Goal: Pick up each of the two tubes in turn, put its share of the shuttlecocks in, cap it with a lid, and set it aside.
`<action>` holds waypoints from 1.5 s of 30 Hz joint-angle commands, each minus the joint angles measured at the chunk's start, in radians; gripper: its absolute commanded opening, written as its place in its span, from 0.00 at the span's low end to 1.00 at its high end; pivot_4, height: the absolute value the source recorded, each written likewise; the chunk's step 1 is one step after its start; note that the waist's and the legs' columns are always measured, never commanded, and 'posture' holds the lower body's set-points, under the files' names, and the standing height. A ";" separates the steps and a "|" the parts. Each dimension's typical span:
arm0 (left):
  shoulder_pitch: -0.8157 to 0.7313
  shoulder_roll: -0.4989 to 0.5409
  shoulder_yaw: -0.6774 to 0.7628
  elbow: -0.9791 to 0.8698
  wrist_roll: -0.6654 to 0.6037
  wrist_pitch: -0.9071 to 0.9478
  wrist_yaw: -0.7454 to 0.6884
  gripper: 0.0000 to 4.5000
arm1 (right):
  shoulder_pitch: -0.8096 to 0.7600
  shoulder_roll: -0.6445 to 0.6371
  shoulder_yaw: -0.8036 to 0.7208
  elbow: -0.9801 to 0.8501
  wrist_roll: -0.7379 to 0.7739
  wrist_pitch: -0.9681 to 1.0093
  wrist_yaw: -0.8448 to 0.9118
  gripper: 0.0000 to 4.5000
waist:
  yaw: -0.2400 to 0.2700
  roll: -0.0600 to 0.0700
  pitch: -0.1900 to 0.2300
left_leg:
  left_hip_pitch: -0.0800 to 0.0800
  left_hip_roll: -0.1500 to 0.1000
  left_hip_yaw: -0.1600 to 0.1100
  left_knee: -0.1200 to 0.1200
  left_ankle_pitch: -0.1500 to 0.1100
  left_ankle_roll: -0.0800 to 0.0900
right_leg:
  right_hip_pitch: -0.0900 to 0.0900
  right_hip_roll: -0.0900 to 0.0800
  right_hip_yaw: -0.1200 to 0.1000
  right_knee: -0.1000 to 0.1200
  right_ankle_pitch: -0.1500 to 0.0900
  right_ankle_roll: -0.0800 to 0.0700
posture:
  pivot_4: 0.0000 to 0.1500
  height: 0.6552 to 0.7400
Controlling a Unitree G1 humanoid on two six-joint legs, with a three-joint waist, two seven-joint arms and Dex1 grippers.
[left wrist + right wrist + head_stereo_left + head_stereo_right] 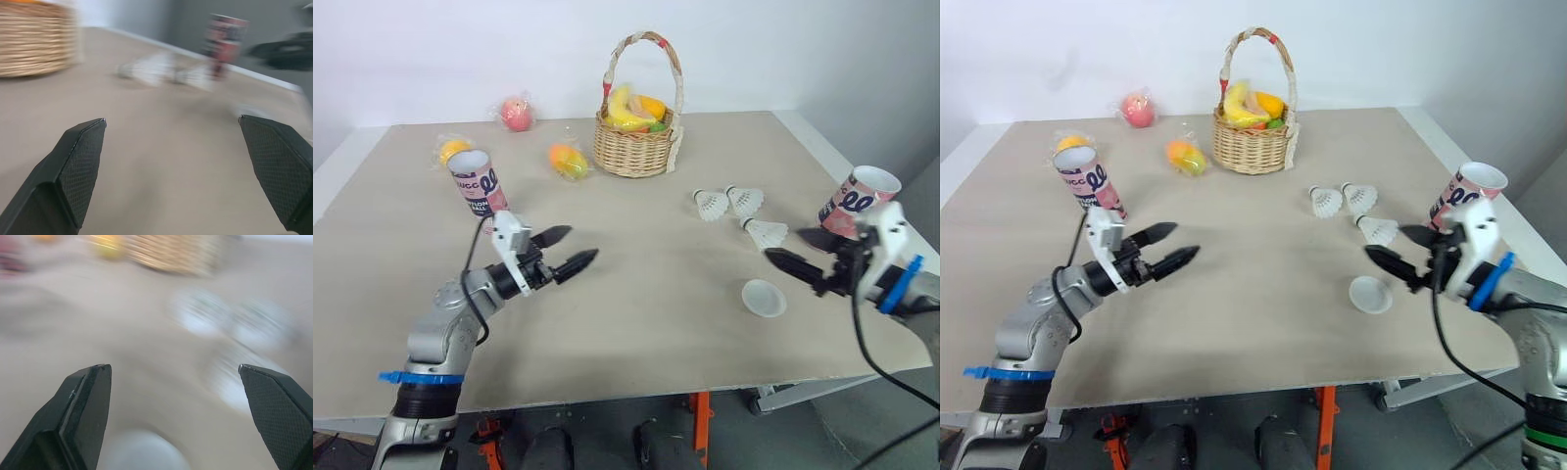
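A pink printed tube (478,183) stands open-topped at the table's left, just behind my left gripper (570,250), which is open and empty. A second pink tube (858,202) stands at the right edge, behind my right gripper (795,250), also open with nothing held. Three white shuttlecocks lie between the tubes: one (711,204), another (745,200) and a third (766,233) nearest my right gripper. A white lid (764,298) lies flat on the table in front of the right gripper's lower finger. The far tube (225,43) shows blurred in the left wrist view.
A wicker basket (636,145) of fruit stands at the back centre. Wrapped fruits lie behind the left tube: a red one (516,114), an orange one (569,160) and a yellow one (453,149). The table's front edge (656,394) runs close below both arms.
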 commanded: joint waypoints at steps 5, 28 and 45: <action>0.103 -0.057 0.114 -0.074 0.054 -0.053 0.269 1.00 | -0.164 0.123 0.280 -0.033 -0.074 -0.030 0.003 0.99 | 0.008 -0.002 0.001 | -0.003 -0.001 0.001 0.001 0.001 -0.001 | -0.002 -0.001 0.000 0.000 0.001 0.004 | 1.00 1.00; -0.349 0.041 0.089 0.612 0.306 -0.180 0.464 1.00 | -0.120 0.224 0.353 -0.150 -0.137 -0.035 -0.082 0.99 | 0.025 -0.006 0.000 | -0.008 -0.001 -0.001 0.000 -0.001 -0.003 | -0.004 -0.002 -0.003 -0.001 -0.002 0.003 | 1.00 1.00; -0.661 0.072 0.063 1.145 0.377 -0.395 0.431 1.00 | -0.105 0.226 0.333 -0.196 -0.127 -0.027 -0.117 0.99 | 0.024 -0.007 0.001 | -0.019 -0.002 -0.003 0.000 -0.001 -0.005 | -0.014 -0.002 -0.004 -0.001 0.001 -0.001 | 1.00 1.00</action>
